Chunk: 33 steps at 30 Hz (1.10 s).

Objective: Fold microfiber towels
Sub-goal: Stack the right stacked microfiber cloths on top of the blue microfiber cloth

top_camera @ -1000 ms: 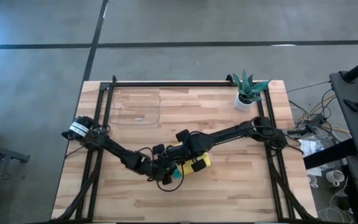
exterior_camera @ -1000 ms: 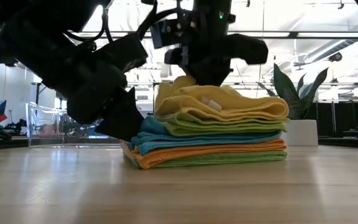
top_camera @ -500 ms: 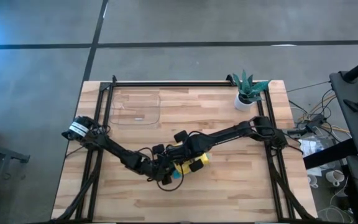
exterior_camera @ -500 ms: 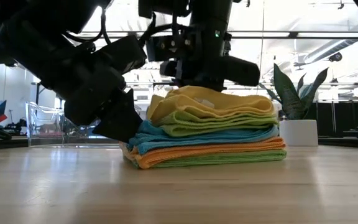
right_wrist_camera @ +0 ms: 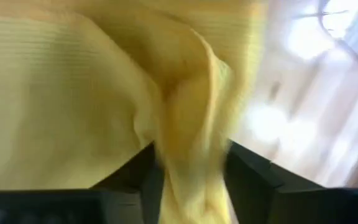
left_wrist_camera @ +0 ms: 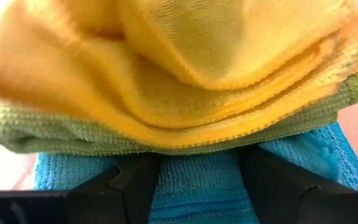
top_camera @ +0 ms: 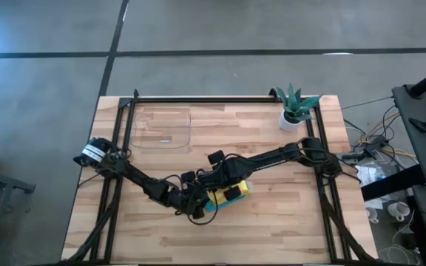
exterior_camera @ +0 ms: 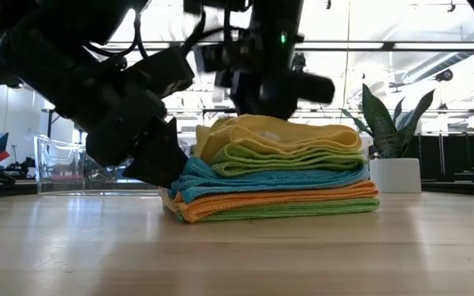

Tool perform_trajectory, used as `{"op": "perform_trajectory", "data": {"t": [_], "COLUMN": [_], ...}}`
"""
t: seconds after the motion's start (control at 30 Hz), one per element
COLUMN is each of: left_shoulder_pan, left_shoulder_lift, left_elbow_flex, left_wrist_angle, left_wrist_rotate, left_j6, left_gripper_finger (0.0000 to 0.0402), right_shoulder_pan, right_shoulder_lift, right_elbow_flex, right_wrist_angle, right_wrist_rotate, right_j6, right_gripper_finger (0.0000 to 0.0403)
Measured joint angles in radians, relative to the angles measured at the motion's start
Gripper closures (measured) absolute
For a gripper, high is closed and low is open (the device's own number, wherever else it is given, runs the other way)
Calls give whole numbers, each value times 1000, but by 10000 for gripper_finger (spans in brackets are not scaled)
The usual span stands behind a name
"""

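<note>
Right tool (exterior_camera: 263, 105) fingers now parting, yellow microfiber towel (exterior_camera: 290, 131) between them, settled flatter atop folded stack mid-surface (top_camera: 272, 229). Left tool (left_wrist_camera: 197, 186) unmoved, fingers apart against teal blue towel (left_wrist_camera: 197, 180).

Nubby cloth towels (exterior_camera: 278, 177), wood table (exterior_camera: 237, 247)

Towels (exterior_camera: 274, 177) stacked mid-table (top_camera: 272, 214), tray (top_camera: 161, 129) and plant (top_camera: 296, 107) behind.
</note>
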Motion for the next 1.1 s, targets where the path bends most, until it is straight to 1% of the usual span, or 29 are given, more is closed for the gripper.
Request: {"op": "perform_trajectory", "data": {"t": [0.13, 0.23, 0.3, 0.37, 0.47, 0.57, 0.73, 0.77, 0.9, 1.0, 1.1], "left_shoulder_pan": [0, 0, 0, 2, 2, 2, 2, 2, 2, 3, 3], "left_shoulder_lift": [0, 0, 0, 0, 0, 0, 0, 0, 0, 0, 0], "left_elbow_flex": [-2, -3, -3, -3, 1, 4, 5, 5, 5, 12, 19], "left_wrist_angle": [0, 0, 0, 0, -2, -4, -3, -3, 6, 9, 6], "left_wrist_rotate": [-1, -1, -1, -1, -1, -1, 0, 0, 12, 37, 38], "left_j6": [-2, -3, -3, -3, -3, -3, -2, -2, -8, -6, -1], "left_gripper_finger": [195, 195, 195, 195, 195, 195, 195, 195, 195, 195, 195], "right_shoulder_pan": [0, 0, 0, -1, -1, 4, 5, 4, 4, 4, -4], "right_shoulder_lift": [-66, -129, -162, -179, -177, -155, -138, -134, -120, -106, -101], "right_elbow_flex": [36, 15, -9, -36, -81, -109, -157, -162, -176, -192, -199], "right_wrist_angle": [-50, -53, -47, -35, 5, 53, 170, 193, 322, 435, 472], "right_wrist_rotate": [0, -2, -6, -6, -16, -40, -47, -53, -88, -88, -74], "right_j6": [36, 62, 87, 110, 112, 109, 74, 71, 55, 39, 30], "right_gripper_finger": [227, 222, 226, 237, 266, 307, 379, 386, 390, 390, 390]}}
